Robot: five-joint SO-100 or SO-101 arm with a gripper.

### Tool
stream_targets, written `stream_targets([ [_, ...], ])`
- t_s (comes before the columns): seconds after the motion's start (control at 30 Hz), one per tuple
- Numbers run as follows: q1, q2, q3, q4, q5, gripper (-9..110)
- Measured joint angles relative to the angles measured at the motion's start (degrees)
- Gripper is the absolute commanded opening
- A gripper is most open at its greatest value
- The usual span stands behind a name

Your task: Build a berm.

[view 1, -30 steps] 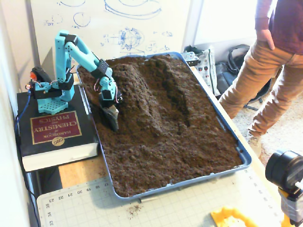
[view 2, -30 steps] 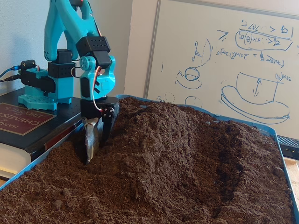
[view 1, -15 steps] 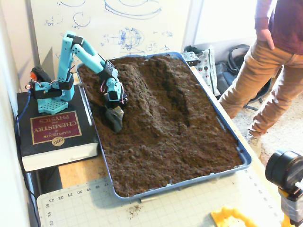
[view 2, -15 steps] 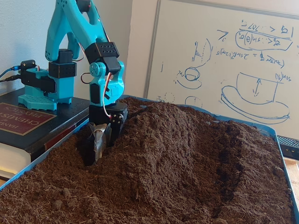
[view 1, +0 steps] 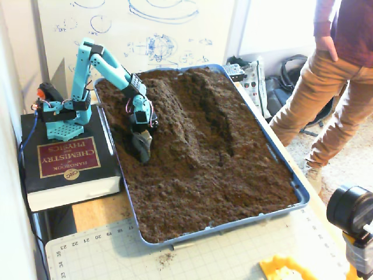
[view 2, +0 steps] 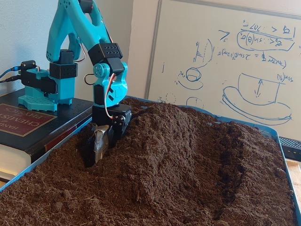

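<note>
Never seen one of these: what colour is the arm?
Turquoise arm with black joints, clearest in the low fixed view.

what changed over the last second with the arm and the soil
The gripper slid through the soil toward the berm, from near the tray edge up to the foot of the ridge, its tip still buried. The arm leaned further over the tray. Nothing grasped or released. Berm, groove and book unchanged.

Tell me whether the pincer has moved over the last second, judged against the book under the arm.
Yes. In both fixed views the pincer has shifted away from the book, sideways into the foot of the berm.
</note>
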State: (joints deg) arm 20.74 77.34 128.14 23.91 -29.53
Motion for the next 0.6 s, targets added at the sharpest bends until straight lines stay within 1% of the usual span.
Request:
stream_targets([
  [0.6,-1.14,0.18,-0.79,0.00,0.18,0],
])
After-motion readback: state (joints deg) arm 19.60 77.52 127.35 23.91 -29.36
